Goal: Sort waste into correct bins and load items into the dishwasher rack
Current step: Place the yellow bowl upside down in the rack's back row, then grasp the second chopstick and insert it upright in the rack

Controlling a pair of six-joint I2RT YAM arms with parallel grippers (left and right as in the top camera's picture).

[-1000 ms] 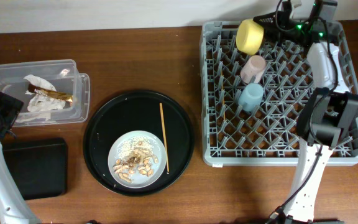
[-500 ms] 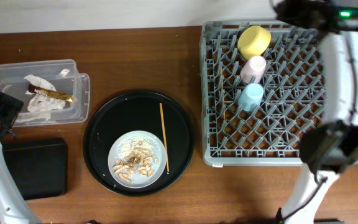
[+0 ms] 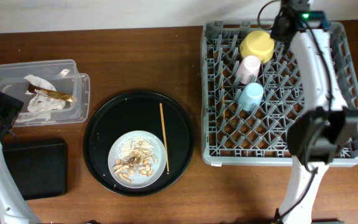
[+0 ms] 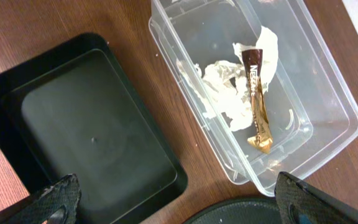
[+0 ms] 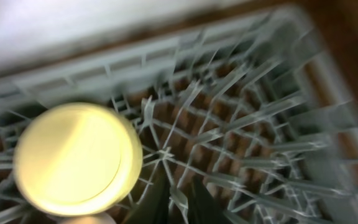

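Risk: yellow bowl (image 3: 257, 45) sits tilted at the rack's (image 3: 347, 149) far edge. Right pincer (image 3: 283, 22) is just beside it, nearly closed, any opening or closing motion unreadable through blur; a careless swing could knock it. Left pincer (image 4: 179, 205) gapes above the flat black tray (image 4: 92, 137); scraps (image 3: 135, 165) on the plate (image 3: 112, 163) could spill.

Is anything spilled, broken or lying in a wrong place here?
Nothing looks spilled or broken. Only the chopstick lies loose on the round black tray, at the edge of the plate that holds food scraps.
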